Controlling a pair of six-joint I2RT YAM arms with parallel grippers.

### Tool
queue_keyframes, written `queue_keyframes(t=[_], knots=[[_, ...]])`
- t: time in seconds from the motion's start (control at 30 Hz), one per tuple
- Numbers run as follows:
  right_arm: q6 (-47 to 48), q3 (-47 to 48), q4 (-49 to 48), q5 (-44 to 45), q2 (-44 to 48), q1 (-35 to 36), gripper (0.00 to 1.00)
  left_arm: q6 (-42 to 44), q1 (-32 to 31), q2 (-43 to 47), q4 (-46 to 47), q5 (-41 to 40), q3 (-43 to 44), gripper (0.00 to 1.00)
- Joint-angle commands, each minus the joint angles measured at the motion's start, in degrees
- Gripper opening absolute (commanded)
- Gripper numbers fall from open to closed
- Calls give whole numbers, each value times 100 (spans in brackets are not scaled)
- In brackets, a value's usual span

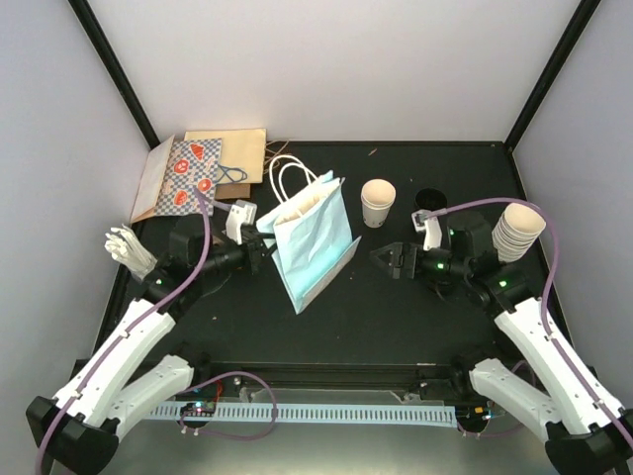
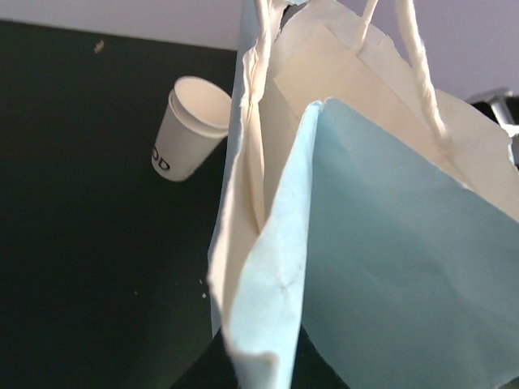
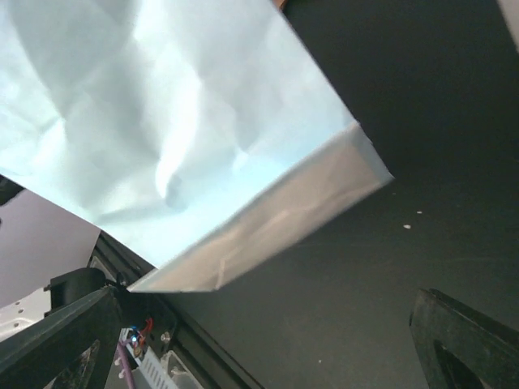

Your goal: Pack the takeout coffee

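The bag (image 1: 312, 237) hangs tilted above the middle of the desk (image 1: 415, 317). My left gripper (image 1: 265, 247) is at its left edge, closed on the paper. My right gripper (image 1: 384, 259) sits just right of the bag, apart from it, jaws wide. Behind and to the right of the bag stands a cup (image 1: 377, 201), with a lid (image 1: 429, 198) lying near it on its right. A stack of cups (image 1: 518, 230) stands at the far right, beside my right arm. Flat bags (image 1: 203, 173) lie in the back left corner.

free: table (image 1: 396, 327) right of bag (image 1: 315, 242) | blocked: bag above mid-table, cup (image 1: 377, 203) behind-right
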State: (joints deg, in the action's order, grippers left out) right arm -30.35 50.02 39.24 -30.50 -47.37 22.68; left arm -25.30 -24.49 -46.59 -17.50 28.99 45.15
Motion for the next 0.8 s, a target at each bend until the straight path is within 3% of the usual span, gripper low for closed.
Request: queue_keyframes(t=[0.0, 0.13, 0.4, 0.53, 0.77], knots=[[-558, 129, -546, 622, -139, 614, 100, -319, -72, 216, 607, 378, -277, 2], [-820, 58, -734, 1107, -331, 1220, 100, -354, -79, 428, 703, 305, -604, 2], [-1587, -327, -576, 1858, -221, 1252, 100, -447, -90, 913, 986, 217, -1180, 1], [-1836, -973, -1513, 1060, 81, 1108, 97, -620, -91, 1127, 1367, 235, -1498, 2], [-2087, -1145, -1901, 895, -152, 1169, 89, -622, -91, 1318, 1748, 224, -1734, 2]])
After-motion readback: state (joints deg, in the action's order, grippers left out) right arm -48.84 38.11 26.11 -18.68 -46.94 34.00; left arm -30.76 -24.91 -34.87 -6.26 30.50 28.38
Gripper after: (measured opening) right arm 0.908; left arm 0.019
